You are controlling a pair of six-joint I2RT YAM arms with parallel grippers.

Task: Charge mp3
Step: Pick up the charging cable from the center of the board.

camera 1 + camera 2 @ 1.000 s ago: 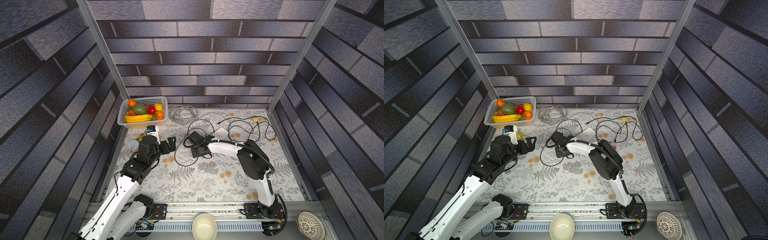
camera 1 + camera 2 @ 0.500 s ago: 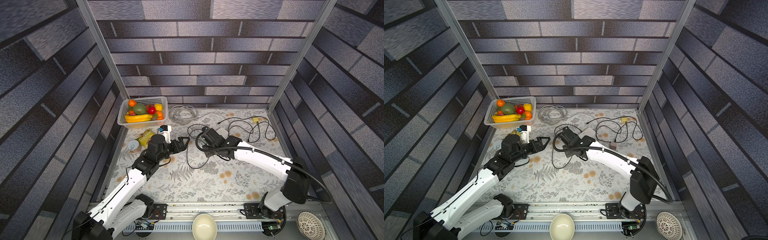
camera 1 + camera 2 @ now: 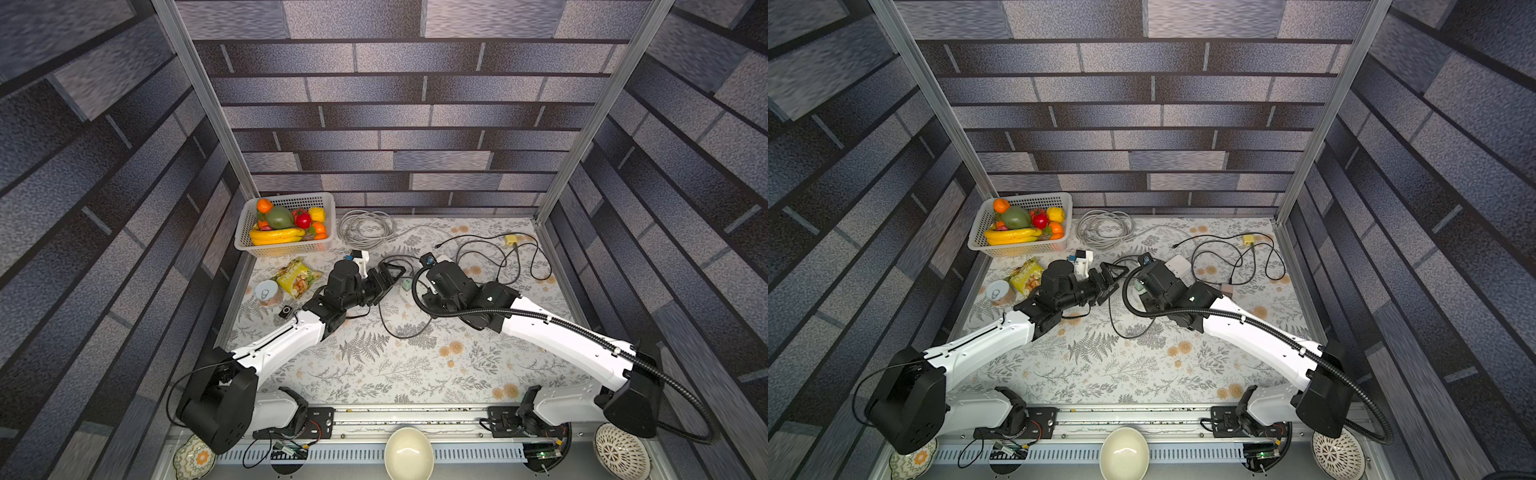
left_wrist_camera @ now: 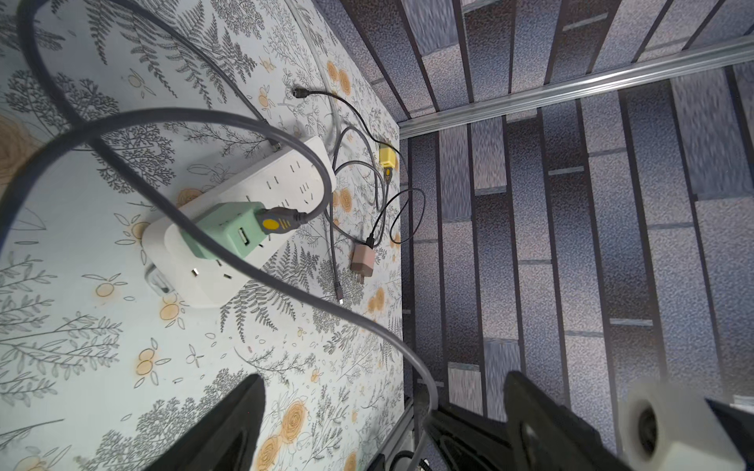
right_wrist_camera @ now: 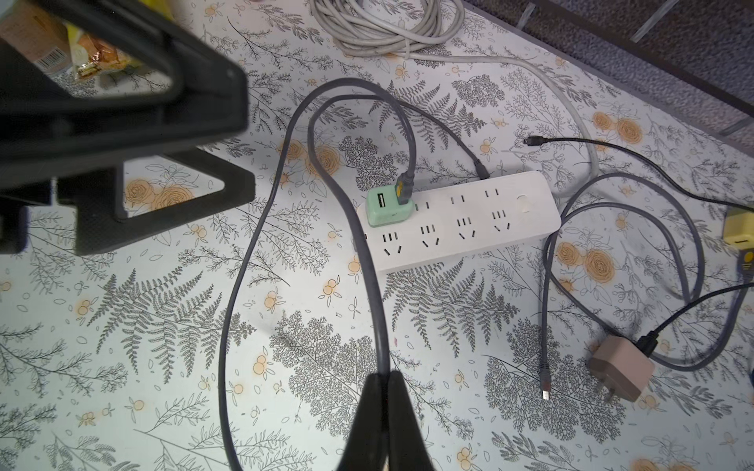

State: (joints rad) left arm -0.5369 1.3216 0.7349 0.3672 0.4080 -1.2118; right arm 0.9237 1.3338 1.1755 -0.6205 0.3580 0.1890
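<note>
mp3 [image 3: 285,311] lies well apart from l gripper [image 3: 395,277] (open) & r gripper [image 5: 382,379] (pinching grey cable [image 5: 377,326]).

The left claw [image 3: 390,277] hangs open beside the green charger [image 3: 406,284]; a fruit basket [image 3: 286,250] sits at the table's [image 3: 415,374] far corner.

Smooth plastic power strip [image 5: 526,232], matt cable [image 5: 378,326]
</note>
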